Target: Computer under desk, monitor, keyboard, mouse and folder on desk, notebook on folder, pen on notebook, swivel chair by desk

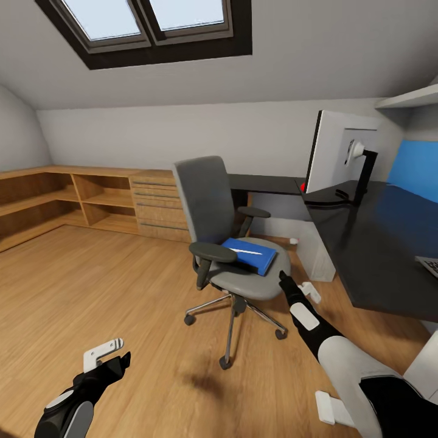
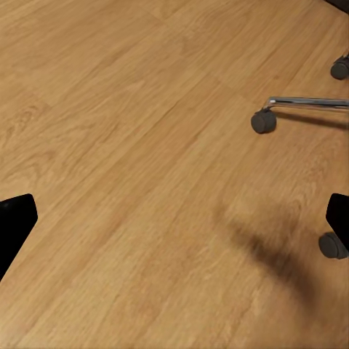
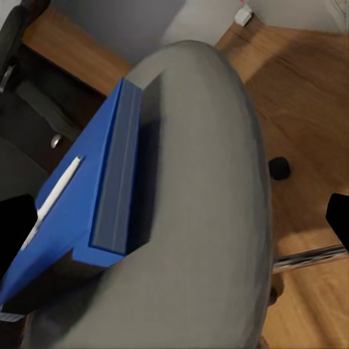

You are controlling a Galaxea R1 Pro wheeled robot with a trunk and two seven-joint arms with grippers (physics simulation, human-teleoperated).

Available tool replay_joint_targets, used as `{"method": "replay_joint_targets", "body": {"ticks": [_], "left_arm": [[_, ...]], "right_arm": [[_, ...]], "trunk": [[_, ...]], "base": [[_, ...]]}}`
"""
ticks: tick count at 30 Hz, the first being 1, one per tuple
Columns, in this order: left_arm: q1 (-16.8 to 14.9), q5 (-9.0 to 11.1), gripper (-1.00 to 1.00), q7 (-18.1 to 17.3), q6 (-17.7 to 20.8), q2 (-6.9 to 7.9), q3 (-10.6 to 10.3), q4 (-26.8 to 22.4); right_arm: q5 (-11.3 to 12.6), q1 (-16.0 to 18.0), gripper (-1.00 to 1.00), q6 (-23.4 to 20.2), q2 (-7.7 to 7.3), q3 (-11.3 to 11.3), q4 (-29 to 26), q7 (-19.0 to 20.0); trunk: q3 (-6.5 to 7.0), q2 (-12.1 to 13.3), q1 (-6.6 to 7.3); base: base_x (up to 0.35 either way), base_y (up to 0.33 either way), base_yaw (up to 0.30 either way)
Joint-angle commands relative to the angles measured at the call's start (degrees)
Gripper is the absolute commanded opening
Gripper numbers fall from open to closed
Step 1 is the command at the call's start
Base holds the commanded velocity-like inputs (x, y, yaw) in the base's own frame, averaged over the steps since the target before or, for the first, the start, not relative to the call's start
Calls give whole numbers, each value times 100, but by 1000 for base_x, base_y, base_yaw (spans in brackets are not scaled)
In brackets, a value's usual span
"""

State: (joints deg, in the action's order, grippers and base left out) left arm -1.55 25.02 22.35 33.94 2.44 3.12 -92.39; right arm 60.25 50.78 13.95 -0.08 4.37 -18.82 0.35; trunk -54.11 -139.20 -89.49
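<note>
Armrests (image 1: 214, 252) flank the swivel chair (image 1: 252, 277) seat; its front edge seems unobstructed.

Matt grey cloth on swivel chair (image 1: 243, 267), shiny metal legs; glossy dark table (image 1: 377, 243); smooth wooden floor (image 1: 91, 286).

No legible text, label, brand, number or sign is found in any view. The back of the monitor (image 1: 340, 152) at the upper right of the head view is plain, without a logo. The blue folder (image 1: 249, 254) on the swivel chair (image 1: 234, 243) bears no title. The keyboard (image 1: 429, 265) at the right edge of the worktop (image 1: 377, 243) is cut off, and its key markings are too small to be read.
</note>
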Motion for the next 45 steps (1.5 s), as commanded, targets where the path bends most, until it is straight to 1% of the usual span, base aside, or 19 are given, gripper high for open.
{"method": "replay_joint_targets", "body": {"ticks": [1, 19, 31, 37, 40, 44, 45], "left_arm": [[-3, 60, 100, 50, 18, 2, -4, -7], [-3, 61, 100, 50, 9, 2, -4, -7], [-3, 58, 100, 50, -9, 2, -4, -7], [-3, 56, 100, 50, 4, 2, -8, -7], [-3, 57, 100, 50, 3, 2, -11, -7], [-3, 56, 100, 50, -10, 2, -12, -7], [-3, 56, 100, 50, -10, 2, -12, -7]], "right_arm": [[79, 4, 100, 37, -2, 48, 4, 6], [101, 2, 100, 39, -1, 63, 0, 55], [118, 2, 100, 13, -17, 48, 17, 31], [129, 2, 100, 12, -61, 41, 25, 23], [207, 2, 100, 12, -102, 31, 26, 20], [477, 2, 100, 12, -159, 18, 33, 19], [602, 2, 100, 12, -186, 15, 34, 18]], "trunk": [[-6, -3, 1], [-6, -3, 1], [-6, -3, 1], [-6, -3, 1], [-6, -3, 1], [-6, -3, 1], [-6, -3, 1]], "base": [[0, 0, 0], [3, 0, 0], [216, 0, 0], [75, 0, 0], [49, 0, 0], [203, 0, 0], [269, 0, 0]]}}
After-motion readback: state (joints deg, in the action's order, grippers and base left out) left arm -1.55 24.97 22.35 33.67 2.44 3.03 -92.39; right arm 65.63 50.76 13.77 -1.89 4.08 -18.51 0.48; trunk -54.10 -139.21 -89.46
